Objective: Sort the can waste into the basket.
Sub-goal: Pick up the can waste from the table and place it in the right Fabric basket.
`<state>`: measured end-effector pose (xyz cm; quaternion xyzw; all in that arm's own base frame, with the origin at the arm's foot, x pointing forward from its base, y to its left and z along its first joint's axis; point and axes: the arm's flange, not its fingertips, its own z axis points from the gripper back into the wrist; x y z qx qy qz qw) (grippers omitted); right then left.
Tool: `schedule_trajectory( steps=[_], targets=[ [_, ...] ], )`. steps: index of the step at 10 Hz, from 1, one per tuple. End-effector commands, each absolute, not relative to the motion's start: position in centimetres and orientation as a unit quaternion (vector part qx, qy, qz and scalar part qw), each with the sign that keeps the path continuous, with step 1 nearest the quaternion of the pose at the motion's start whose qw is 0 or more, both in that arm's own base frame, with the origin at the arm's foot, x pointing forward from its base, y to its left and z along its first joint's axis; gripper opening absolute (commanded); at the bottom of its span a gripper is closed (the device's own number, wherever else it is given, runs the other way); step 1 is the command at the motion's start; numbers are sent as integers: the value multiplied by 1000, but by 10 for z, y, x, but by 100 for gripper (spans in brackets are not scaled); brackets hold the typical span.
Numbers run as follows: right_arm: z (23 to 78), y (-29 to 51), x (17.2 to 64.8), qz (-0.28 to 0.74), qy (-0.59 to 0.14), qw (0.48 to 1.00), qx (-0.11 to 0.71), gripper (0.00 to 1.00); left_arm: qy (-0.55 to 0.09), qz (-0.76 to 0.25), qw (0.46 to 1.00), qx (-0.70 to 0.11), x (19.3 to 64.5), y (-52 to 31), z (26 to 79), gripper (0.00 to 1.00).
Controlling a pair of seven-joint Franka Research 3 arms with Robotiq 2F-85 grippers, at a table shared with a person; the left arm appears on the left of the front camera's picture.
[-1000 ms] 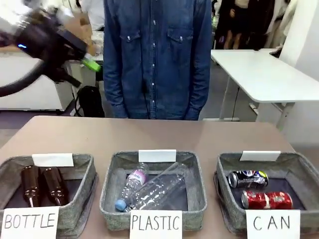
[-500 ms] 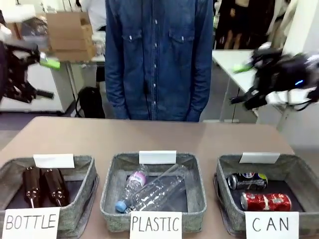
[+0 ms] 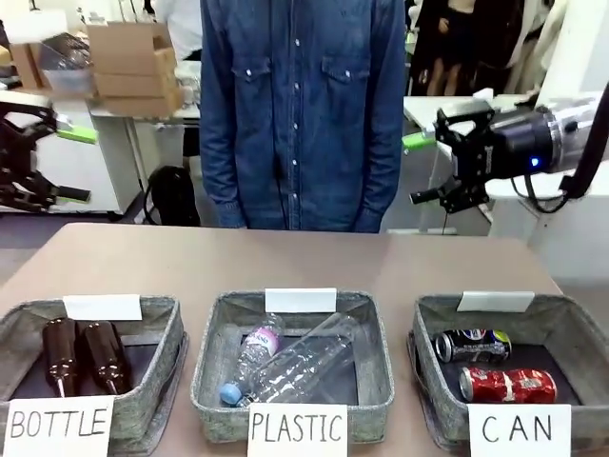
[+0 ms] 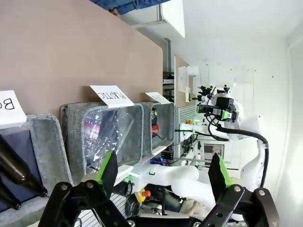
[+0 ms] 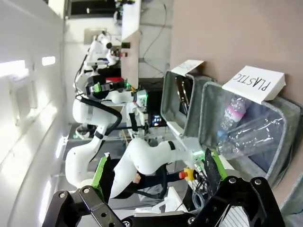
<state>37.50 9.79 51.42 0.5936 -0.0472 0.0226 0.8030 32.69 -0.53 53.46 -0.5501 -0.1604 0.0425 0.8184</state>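
Front view: right hand [image 3: 419, 169] now steadier.

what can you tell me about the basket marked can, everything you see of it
The basket is a grey, felt-like fabric box, rectangular with a dark floor, standing on the brown table at the robot's right, beside the one marked PLASTIC. A white card lettered CAN hangs on its near wall and a blank white card on its far rim. Inside, the dark blue and silver can and the red can lie on their sides.

3 baskets in row on table [image 3: 190, 257]: BOTTLE basket [image 3: 162, 328] left, PLASTIC basket [image 3: 373, 333] mid, CAN basket [image 3: 571, 319] right w/ 2 cans [image 3: 490, 364] inside, person [image 3: 300, 114] behind.
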Motion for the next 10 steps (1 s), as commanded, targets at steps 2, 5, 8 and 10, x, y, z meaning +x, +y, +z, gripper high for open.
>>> schedule_trajectory(
  steps=[2, 5, 8, 10],
  targets=[
    [517, 94, 378, 38, -36, 797, 602, 100, -172, 38, 814, -554, 326, -10, 540, 100],
    [517, 94, 378, 38, -36, 797, 602, 100, -172, 38, 814, -554, 326, -10, 540, 100],
    [517, 94, 378, 38, -36, 797, 602, 100, -172, 38, 814, -554, 326, -10, 540, 100],
    [517, 94, 378, 38, -36, 797, 602, 100, -172, 38, 814, -554, 326, -10, 540, 100]
  ],
)
